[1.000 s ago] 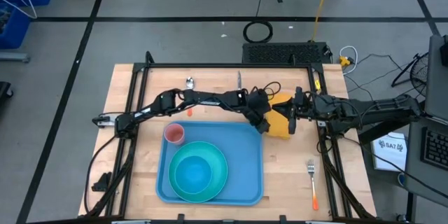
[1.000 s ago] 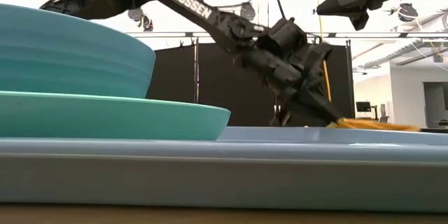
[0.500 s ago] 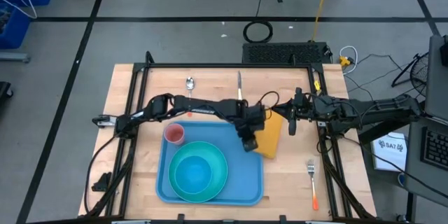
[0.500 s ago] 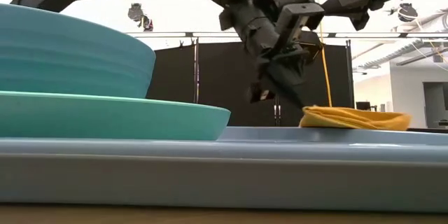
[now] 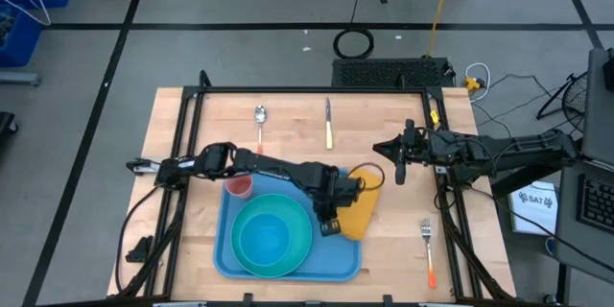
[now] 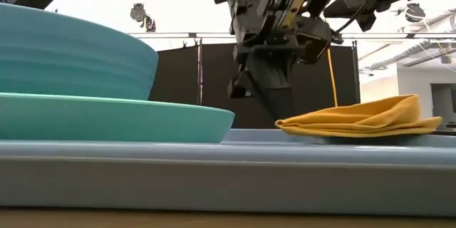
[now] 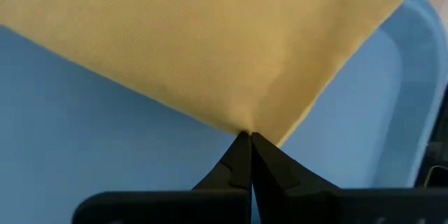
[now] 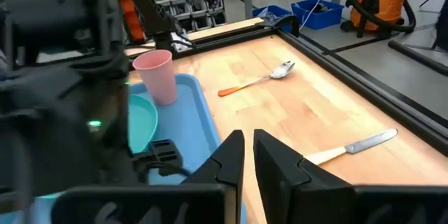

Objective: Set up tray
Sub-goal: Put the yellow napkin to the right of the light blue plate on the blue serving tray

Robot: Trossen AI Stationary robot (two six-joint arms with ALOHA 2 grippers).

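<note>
**A:** Left wrist view first, nearest thing out: the left pincer (image 7: pixel 246 140) has its tips pressed together on one corner of the napkin (image 7: pixel 210 42), and the cloth fans out over the pale floor of the tray (image 7: pixel 84 154).

**B:** So it is pinching the napkin. Where does the tray sit?

**A:** From above, the tray (image 5: pixel 341 259) lies at the near middle of the table (image 5: pixel 192 115), with the plate and bowl (image 5: pixel 271 235) filling its left part and the pink cup (image 5: pixel 239 185) in its far-left corner. The napkin (image 5: pixel 359 213) drapes across the tray's right rim, part in, part out.

**B:** Then I judge the step in hand is laying the napkin down. How to do it well?

**A:** Keep the pinched corner low, draw the cloth inward until it clears the rim, then release flat. In the low view the napkin (image 6: pixel 363 120) is humped, so I would guess it is folded over itself, though I cannot be sure from that angle.

**B:** Room to move?

**A:** Tight to the left: the plate edge is just beside the left pincer (image 5: pixel 331 223). Farther off, the right pincer (image 5: pixel 398 160) hangs beyond the tray's far-right corner, its tips nearly together and holding nothing. The fork (image 5: pixel 428 249) lies right of the tray; the spoon (image 5: pixel 259 117) and knife (image 5: pixel 328 125) lie at the far side, well apart.
</note>
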